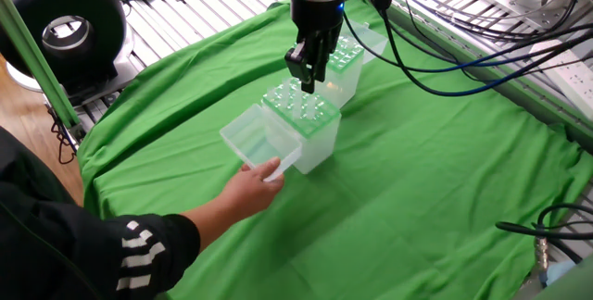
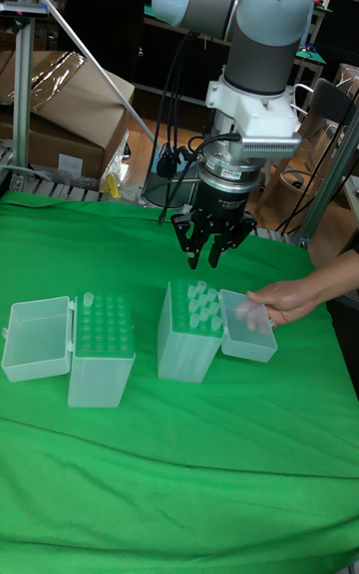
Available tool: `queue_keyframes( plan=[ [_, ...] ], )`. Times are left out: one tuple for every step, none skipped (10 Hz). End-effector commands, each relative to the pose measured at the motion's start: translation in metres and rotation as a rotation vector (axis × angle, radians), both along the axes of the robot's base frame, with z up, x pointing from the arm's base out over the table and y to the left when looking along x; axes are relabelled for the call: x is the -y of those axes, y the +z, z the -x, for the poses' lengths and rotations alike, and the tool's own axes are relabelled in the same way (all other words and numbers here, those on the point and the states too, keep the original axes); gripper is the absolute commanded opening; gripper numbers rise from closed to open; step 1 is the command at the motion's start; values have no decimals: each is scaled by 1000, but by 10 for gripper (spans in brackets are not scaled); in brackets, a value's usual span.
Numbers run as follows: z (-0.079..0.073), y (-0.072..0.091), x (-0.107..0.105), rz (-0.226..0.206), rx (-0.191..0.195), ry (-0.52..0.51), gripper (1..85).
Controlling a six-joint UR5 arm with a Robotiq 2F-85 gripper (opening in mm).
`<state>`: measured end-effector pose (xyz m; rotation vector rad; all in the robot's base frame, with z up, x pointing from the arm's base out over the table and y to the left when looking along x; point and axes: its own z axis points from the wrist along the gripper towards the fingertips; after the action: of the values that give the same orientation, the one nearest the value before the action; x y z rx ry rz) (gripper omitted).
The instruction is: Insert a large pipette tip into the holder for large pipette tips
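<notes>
Quick look at where we're at. The gripper point(image 1: 307, 80) hangs over the green cloth point(image 1: 417, 180), right above the box of clear tips point(image 1: 310, 133). The holder for large pipette tips point(image 1: 350, 57), the one with the bright green hole grid, sits just behind it at about 1 o'clock in the fixed view. In the tall view that holder is way off at 9 o'clock.

We honestly can't tell if the claw is clenched on anything. The fingers look close together, but a translucent large pipette tip between them is too faint for us to make out.

Stuff that worries us:
- A person's hand point(image 1: 248, 187) has hold of the tip box's lid point(image 1: 252, 138) at 7 o'clock. If the box gets nudged while the arm descends, the fingers could jab the standing tips point(image 1: 298, 106) or the box's rim.
- That hand is near the arm's working area, so a pinch is possible.
- If a tip is held crooked, it'll likely miss a grid hole and buckle or pop loose.
</notes>
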<state>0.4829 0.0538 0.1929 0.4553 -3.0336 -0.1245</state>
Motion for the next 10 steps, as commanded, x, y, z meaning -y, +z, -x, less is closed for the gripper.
queue_keyframes(
  plan=[
    [-9, -8, -5, -21, 12, -10, 363],
    [-11, -16, -8, -17, 17, -25, 367],
    [-12, -23, -10, -2, 22, -39, 360],
    [-12, -29, -12, 8, 27, -45, 353],
    [-11, -31, -12, 4, 28, -44, 347],
    [-10, -32, -11, -3, 33, -42, 343],
    [-9, -34, -8, 2, 35, -39, 343],
    [-7, -34, -7, 2, 33, -36, 343],
    [-7, -35, -6, -1, 35, -35, 343],
    [-7, -35, -6, -1, 35, -38, 343]
  ],
)
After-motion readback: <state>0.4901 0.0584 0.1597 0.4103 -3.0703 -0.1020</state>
